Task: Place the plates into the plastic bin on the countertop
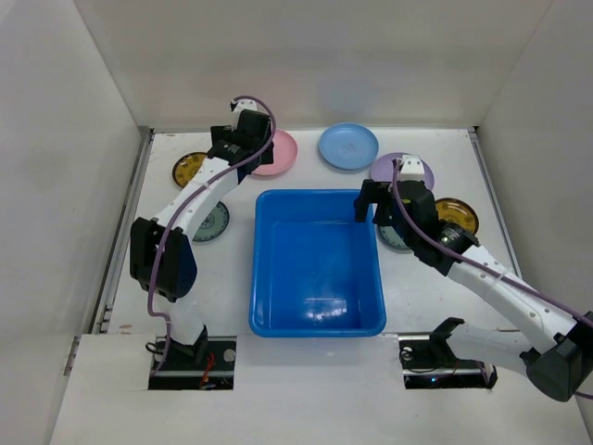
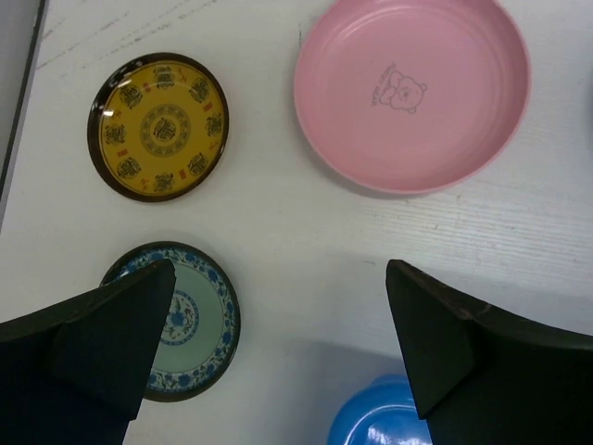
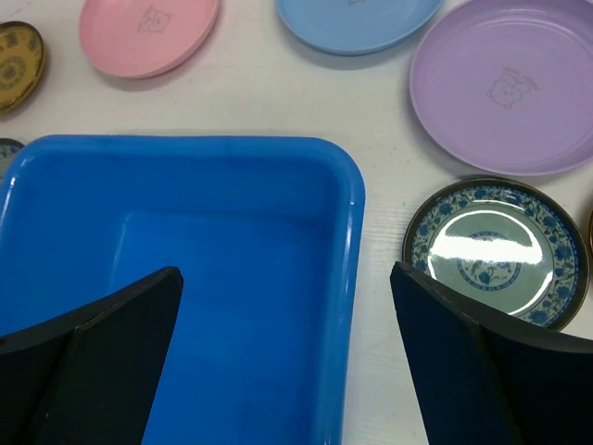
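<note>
Blue bin (image 1: 315, 278) stands empty at the table's (image 1: 222, 278) middle, plates (image 1: 348, 146) ringing it outside. My left gripper (image 2: 278, 306) hangs spread and empty near the pink plate (image 2: 412, 93); the right gripper (image 3: 285, 278), likewise spread, over the bin's rim. I should pinch the plate's raised lip squarely.

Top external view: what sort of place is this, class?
Probably a robot test cell: plain white walls box in the tabletop; left arm and right arm mounted at its near edge.
</note>
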Action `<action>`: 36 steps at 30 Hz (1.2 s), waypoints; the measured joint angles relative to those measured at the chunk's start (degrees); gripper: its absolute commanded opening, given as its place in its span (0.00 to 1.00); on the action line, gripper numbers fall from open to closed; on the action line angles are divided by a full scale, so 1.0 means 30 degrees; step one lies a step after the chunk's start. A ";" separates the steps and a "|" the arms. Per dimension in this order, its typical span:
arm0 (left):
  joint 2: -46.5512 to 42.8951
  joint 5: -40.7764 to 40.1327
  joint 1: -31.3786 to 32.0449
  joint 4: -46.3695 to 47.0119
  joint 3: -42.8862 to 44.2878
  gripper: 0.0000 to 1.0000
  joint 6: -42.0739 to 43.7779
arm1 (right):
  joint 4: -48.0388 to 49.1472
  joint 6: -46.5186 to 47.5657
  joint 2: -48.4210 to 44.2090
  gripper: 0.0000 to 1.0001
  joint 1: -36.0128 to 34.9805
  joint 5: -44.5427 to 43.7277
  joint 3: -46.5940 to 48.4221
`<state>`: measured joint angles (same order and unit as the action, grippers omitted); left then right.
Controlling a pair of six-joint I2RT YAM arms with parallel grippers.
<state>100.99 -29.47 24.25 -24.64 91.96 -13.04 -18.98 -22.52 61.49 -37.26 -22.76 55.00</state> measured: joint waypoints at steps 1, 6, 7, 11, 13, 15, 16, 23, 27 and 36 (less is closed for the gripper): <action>0.0036 -0.0007 -0.0080 0.0000 0.0233 1.00 0.0007 | 0.0036 0.0007 -0.0080 1.00 0.0000 0.0000 -0.0036; 0.0073 0.0058 -0.0364 0.0546 0.0525 1.00 0.0277 | 0.0073 0.0073 0.0036 1.00 0.0182 0.0007 -0.0117; 0.0117 0.0153 -0.0415 0.0648 0.0532 1.00 0.0415 | 0.0044 0.0080 0.0160 1.00 0.0277 0.0007 -0.0102; 0.0495 0.0860 -0.0794 0.1333 0.0525 1.00 0.0750 | -0.0095 0.0087 0.0648 1.00 0.0670 -0.0058 -0.0058; 0.1013 0.1239 -0.1122 0.1770 0.0539 1.00 0.0743 | -0.0197 0.0087 0.0823 1.00 0.0801 -0.0080 0.0036; 0.1821 0.1719 -0.1647 0.2018 0.0648 1.00 0.0554 | -0.0364 0.0080 0.0940 1.00 0.0845 -0.0131 0.0189; 0.2280 0.1960 -0.1945 0.2149 0.0692 0.99 0.0379 | -0.0393 0.0073 0.0954 1.00 0.0874 -0.0138 0.0233; 0.5348 0.5574 -0.4634 0.3315 0.0867 0.89 -0.2994 | -0.0495 0.0051 0.1413 1.00 0.0896 -0.0138 0.0539; 0.6339 0.7519 -0.5923 0.4299 0.1078 0.84 -0.5275 | -0.0554 -0.0058 0.1800 1.00 0.0896 -0.0131 0.0699; 0.8306 1.0331 -0.6258 0.6477 0.2477 0.70 -0.8750 | -0.0685 -0.0503 0.2208 1.00 0.0933 -0.0131 0.1064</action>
<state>125.91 1.52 5.48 -5.21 99.39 -39.29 -21.04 -24.03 68.12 -34.46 -23.16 58.19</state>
